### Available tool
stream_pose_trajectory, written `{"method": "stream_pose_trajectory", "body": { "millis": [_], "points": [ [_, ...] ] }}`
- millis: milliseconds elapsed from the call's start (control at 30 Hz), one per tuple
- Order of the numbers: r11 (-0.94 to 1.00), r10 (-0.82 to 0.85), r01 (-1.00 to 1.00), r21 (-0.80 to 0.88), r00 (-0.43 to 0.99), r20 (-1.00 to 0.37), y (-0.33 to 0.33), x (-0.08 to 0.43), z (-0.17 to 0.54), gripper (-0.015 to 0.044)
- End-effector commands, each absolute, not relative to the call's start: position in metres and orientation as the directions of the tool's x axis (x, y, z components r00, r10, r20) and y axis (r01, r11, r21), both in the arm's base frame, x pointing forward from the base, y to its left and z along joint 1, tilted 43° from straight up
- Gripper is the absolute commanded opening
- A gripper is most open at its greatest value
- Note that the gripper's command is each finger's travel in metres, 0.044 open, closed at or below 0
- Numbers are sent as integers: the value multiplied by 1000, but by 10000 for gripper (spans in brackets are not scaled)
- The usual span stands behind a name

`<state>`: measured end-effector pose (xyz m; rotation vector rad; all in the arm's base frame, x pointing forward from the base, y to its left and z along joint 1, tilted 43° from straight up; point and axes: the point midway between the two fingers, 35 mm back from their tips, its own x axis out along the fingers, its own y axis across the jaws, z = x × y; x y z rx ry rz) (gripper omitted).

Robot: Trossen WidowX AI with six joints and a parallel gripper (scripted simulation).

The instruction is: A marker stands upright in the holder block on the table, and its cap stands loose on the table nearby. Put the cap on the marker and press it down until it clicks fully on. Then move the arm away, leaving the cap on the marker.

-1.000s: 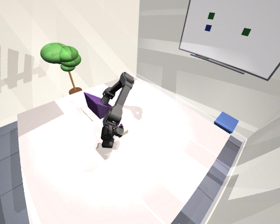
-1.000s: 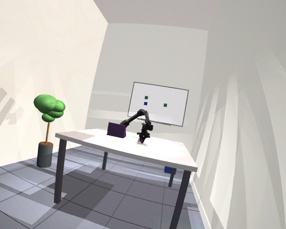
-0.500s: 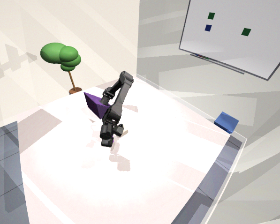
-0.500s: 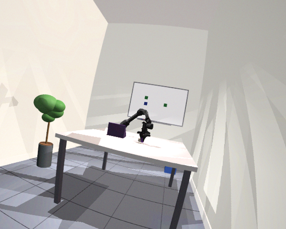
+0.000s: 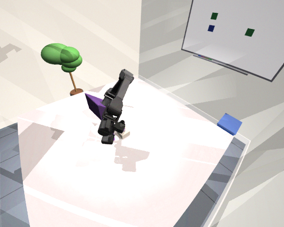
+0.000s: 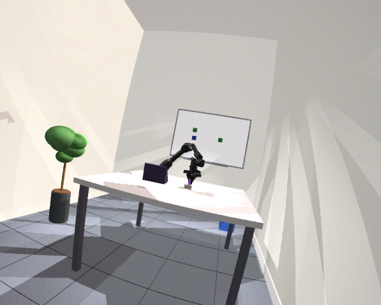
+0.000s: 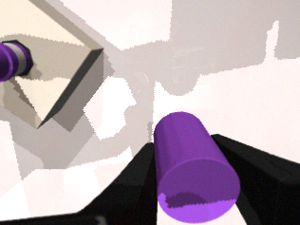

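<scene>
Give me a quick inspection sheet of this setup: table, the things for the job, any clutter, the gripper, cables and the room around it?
Surface: white table on dark legs, patched with light and shadow.
Job's things: purple cap held between the fingers; purple marker upright in the beige holder block, uncapped, off to one side of the cap.
Clutter: dark purple box on the table beside the arm.
Gripper: gripper shut on the cap, low over the table near the block.
Cables: nothing seen.
Surroundings: potted plant, whiteboard with green and blue squares, blue box on the tiled floor.
</scene>
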<state>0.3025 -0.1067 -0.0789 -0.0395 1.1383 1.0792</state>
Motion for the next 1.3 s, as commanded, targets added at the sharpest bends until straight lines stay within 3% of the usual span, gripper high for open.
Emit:
{"method": "stream_pose_trajectory", "body": {
  "millis": [0, 1267],
  "points": [
    [524, 668, -710, 470, 0, -744, -106, 302, -69, 0],
    [521, 671, -708, 476, -4, -741, -65, 278, 32, 0]
  ]
}}
